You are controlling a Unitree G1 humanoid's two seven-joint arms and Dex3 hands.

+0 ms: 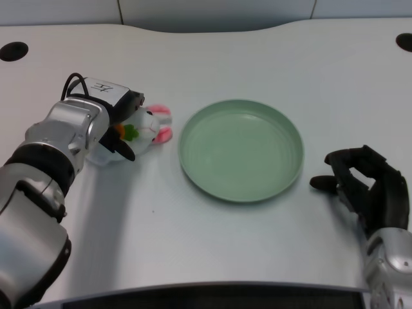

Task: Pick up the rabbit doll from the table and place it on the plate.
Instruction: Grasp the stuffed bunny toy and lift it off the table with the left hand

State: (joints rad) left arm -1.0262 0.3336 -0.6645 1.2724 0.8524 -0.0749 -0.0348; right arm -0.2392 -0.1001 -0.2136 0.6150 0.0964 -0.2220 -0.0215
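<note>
The step in hand is the grasp: the doll [149,127] is not yet on the plate [241,149], and it seems to lie on the bench [212,244], though the contact under it is hidden. The plate is green, round and has nothing in it. It lies just to the right of the doll, near but not touching it.

The left robot hand [122,125] is at the doll, reaching from the left side of the view. Its dark fingers [123,149] curl around the white body of the doll, and the pink ears stick out to the right, toward the plate. An orange and green part of the doll shows between the fingers. The robot hand looks still open around the doll, not yet gripping it, though the forearm covers much of the hand.

The next move probably calls for closing the hand on the doll, then a lift straight up, high enough that the doll passes over the rim of the plate, then a short travel to the right and a release above the middle of the plate. The doll looks soft, so it may slip if the grip is loose.
</note>
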